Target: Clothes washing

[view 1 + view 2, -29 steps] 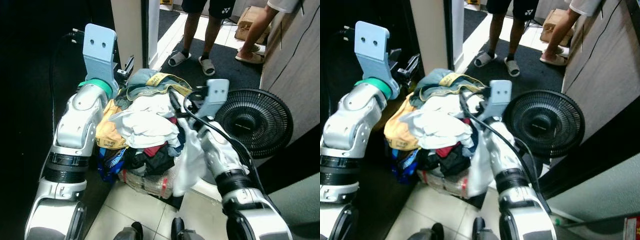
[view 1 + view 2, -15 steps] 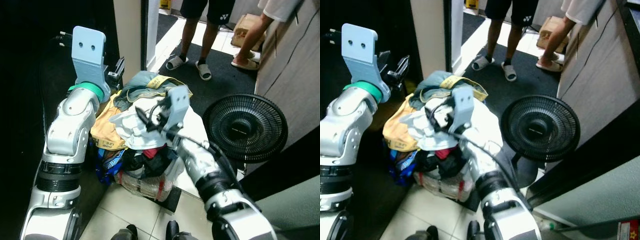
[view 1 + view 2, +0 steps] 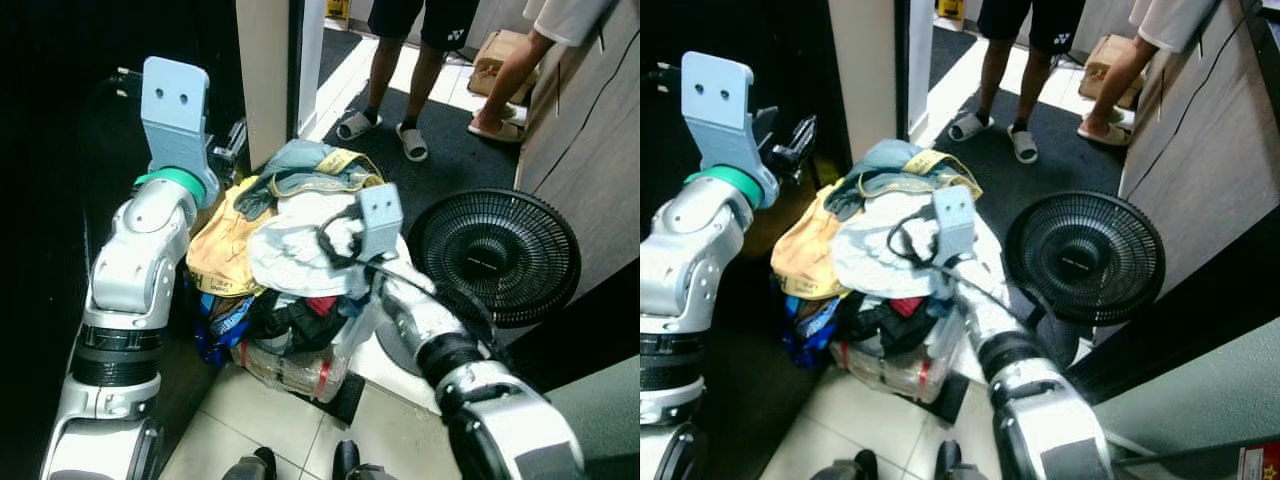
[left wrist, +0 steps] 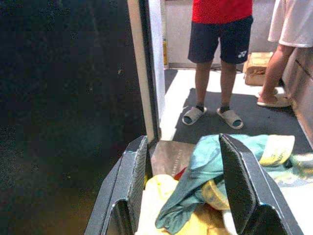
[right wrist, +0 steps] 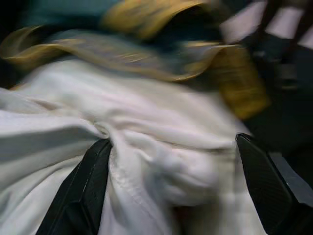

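Right now the right gripper [image 5: 171,196] is down on top of the laundry, its two black fingers [image 5: 80,188] spread wide with a bunched fold of the white garment [image 3: 300,255] lying between them, not yet pinched. Around it sits the clothes pile [image 3: 285,250]: white cloth on top, a teal and yellow piece [image 3: 310,168] behind it towards the doorway, a yellow garment [image 3: 222,250] spilling off the left side, dark and red items squashed underneath, all heaped well above the bubble-wrapped package on the tiled floor. Over on the left, the left gripper [image 4: 183,188] hovers at the pile's far left edge beside the door frame [image 3: 268,75], fingers parted, with nothing between them, the teal cloth just beyond its tips. This load looks soft, light and floppy, so it should crumple and drape rather than lift as one; the sensible hold is that raised white fold, gathered thick between the pads, since a thin single layer could slip out or drag neighbours along. A black fan [image 3: 497,255] stands just beside the pile on the right, close enough to snag trailing fabric. Two people [image 3: 410,60] in sandals stand on the dark mat beyond.
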Controlling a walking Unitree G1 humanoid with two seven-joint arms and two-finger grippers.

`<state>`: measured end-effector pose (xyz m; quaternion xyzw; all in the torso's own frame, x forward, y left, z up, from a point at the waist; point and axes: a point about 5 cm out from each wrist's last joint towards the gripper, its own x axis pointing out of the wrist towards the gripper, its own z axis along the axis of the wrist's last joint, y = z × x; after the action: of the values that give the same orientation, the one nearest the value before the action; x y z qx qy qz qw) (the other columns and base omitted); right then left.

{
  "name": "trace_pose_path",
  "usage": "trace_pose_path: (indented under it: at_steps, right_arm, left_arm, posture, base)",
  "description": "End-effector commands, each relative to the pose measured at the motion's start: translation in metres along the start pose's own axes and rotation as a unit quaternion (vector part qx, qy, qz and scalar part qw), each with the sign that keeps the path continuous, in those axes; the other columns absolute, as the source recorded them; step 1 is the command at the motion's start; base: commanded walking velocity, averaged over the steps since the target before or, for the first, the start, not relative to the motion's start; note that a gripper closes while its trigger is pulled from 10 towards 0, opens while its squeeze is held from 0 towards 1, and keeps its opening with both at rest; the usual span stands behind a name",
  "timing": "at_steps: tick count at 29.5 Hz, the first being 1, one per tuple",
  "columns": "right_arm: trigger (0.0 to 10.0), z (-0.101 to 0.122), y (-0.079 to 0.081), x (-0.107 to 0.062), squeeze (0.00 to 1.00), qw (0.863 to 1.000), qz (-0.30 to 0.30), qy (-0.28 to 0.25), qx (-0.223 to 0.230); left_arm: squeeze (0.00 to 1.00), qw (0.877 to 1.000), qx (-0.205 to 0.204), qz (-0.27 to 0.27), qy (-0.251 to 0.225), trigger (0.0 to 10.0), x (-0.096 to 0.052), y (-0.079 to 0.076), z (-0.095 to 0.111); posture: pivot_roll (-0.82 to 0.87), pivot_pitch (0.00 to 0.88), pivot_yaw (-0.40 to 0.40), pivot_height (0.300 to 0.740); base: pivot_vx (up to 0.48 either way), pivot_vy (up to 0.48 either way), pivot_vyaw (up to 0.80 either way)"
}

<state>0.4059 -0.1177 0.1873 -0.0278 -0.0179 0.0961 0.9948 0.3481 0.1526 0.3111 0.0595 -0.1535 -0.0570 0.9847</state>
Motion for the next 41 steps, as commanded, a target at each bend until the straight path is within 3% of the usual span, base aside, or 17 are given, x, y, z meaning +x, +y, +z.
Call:
trace_pose_path:
  at_steps: [1, 2, 7, 13, 18, 20, 23, 25, 32, 33, 35, 36, 41]
  right_arm:
    - [10.0, -0.011, -0.005, -0.003, 0.00, 1.000, -0.019, 0.020, 0.013]
    - [10.0, -0.018, -0.015, -0.006, 0.00, 0.998, -0.042, 0.030, 0.043]
    - [10.0, -0.021, -0.011, -0.007, 0.00, 0.997, -0.032, 0.033, 0.065]
    - [10.0, -0.033, 0.012, -0.010, 0.00, 0.994, 0.012, 0.044, 0.101]
    - [10.0, -0.033, 0.018, -0.008, 0.00, 0.993, 0.030, 0.047, 0.102]
    - [10.0, -0.036, 0.035, -0.007, 0.00, 0.989, 0.075, 0.062, 0.107]
    - [10.0, -0.042, 0.043, -0.009, 0.00, 0.988, 0.079, 0.081, 0.109]
    - [10.0, -0.059, 0.053, -0.014, 0.00, 0.982, 0.067, 0.124, 0.127]
    - [10.0, -0.062, 0.063, -0.016, 0.00, 0.977, 0.084, 0.134, 0.143]
    - [8.3, -0.058, 0.067, -0.015, 0.00, 0.977, 0.101, 0.124, 0.141]
    - [8.3, -0.058, 0.067, -0.015, 0.00, 0.977, 0.101, 0.124, 0.141]
    - [0.0, -0.053, 0.070, -0.014, 0.00, 0.978, 0.112, 0.111, 0.138]
    - [0.0, -0.042, 0.065, -0.010, 0.00, 0.982, 0.113, 0.078, 0.132]
  left_arm:
    - [0.00, 1.000, 0.003, -0.003, -0.001, 10.0, -0.002, -0.002, 0.001]
    - [0.00, 1.000, 0.002, -0.001, 0.003, 10.0, -0.003, -0.001, 0.000]
    - [0.00, 1.000, 0.002, -0.001, 0.004, 10.0, -0.003, -0.001, 0.000]
    - [0.00, 1.000, 0.003, -0.001, 0.007, 10.0, -0.005, -0.001, 0.000]
    - [0.00, 1.000, 0.003, 0.000, 0.008, 10.0, -0.005, 0.000, 0.000]
    - [0.00, 1.000, 0.004, 0.002, 0.008, 10.0, -0.005, 0.001, 0.001]
    - [0.00, 1.000, 0.006, 0.005, 0.009, 10.0, -0.006, 0.002, 0.001]
    - [0.00, 1.000, 0.010, 0.013, 0.012, 10.0, -0.009, 0.006, 0.001]
    - [0.00, 1.000, 0.014, 0.020, 0.015, 10.0, -0.011, 0.009, 0.001]
    - [0.00, 1.000, 0.014, 0.021, 0.016, 10.0, -0.011, 0.010, 0.001]
    - [0.00, 1.000, 0.014, 0.021, 0.016, 10.0, -0.011, 0.010, 0.001]
    - [0.00, 1.000, 0.015, 0.022, 0.016, 10.0, -0.011, 0.010, 0.001]
    - [0.00, 0.999, 0.014, 0.025, 0.014, 10.0, -0.010, 0.011, 0.001]
  posture:
    - [0.17, 0.219, -0.007, 0.740]
    - [0.17, 0.229, -0.004, 0.740]
    - [0.17, 0.233, -0.004, 0.740]
    - [0.18, 0.247, 0.004, 0.740]
    - [0.18, 0.250, 0.003, 0.740]
    - [0.19, 0.257, -0.002, 0.740]
    - [0.20, 0.263, -0.004, 0.740]
    - [0.21, 0.269, -0.008, 0.740]
    - [0.22, 0.270, -0.010, 0.740]
    - [0.22, 0.269, -0.011, 0.740]
    - [0.22, 0.269, -0.011, 0.740]
    - [0.22, 0.265, -0.013, 0.740]
    - [0.20, 0.253, -0.014, 0.740]
  base:
    - [0.000, 0.000, 0.00]
    - [0.000, 0.000, 0.00]
    - [0.000, 0.000, 0.00]
    - [0.000, 0.000, 0.00]
    - [0.000, 0.000, 0.00]
    - [0.000, 0.000, 0.00]
    - [0.000, 0.000, 0.00]
    - [0.000, 0.000, 0.00]
    - [0.000, 0.000, 0.00]
    - [0.000, 0.000, 0.00]
    - [0.000, 0.000, 0.00]
    - [0.000, 0.000, 0.00]
    - [0.000, 0.000, 0.00]
